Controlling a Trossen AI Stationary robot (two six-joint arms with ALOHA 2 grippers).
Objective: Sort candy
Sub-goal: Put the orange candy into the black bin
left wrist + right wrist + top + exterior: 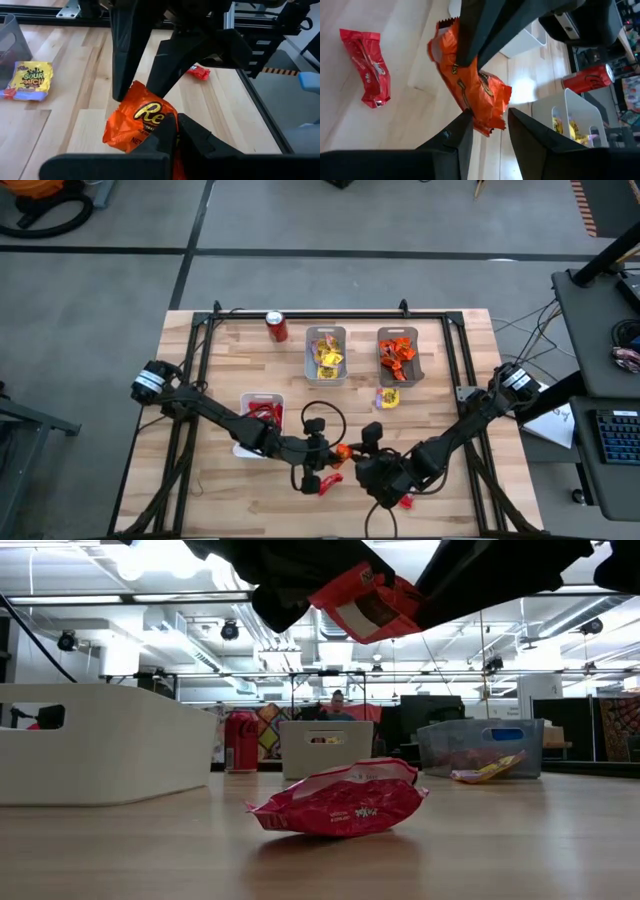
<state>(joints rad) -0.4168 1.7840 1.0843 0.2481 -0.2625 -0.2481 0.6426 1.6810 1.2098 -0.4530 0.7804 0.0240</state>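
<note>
An orange candy packet [137, 117] hangs in the air above the near middle of the table [343, 450], with my left gripper [176, 131] shut on it. My right gripper [490, 131] is open and faces it from the other side. Its two fingers stand either side of the packet's far end [487, 120]. A red candy packet [340, 805] lies flat on the wood just below, and another [405, 502] lies nearer the front edge. A yellow packet [387, 397] lies beside the trays. My left gripper pinches the orange packet's end [150, 129] between its two fingers, coming slanting down from the table's left. The packet is lifted clear of the table and sticks out beyond the fingertips. My right gripper: I cannot tell whether its fingers touch the packet's other end.
A white tray [262, 412] with red packets stands at the left. One grey tray [326, 355] holds yellow packets and another [400, 358] holds orange ones, both at the far side. A red soda can [277, 327] stands at the far left. Both arms crowd the near middle.
</note>
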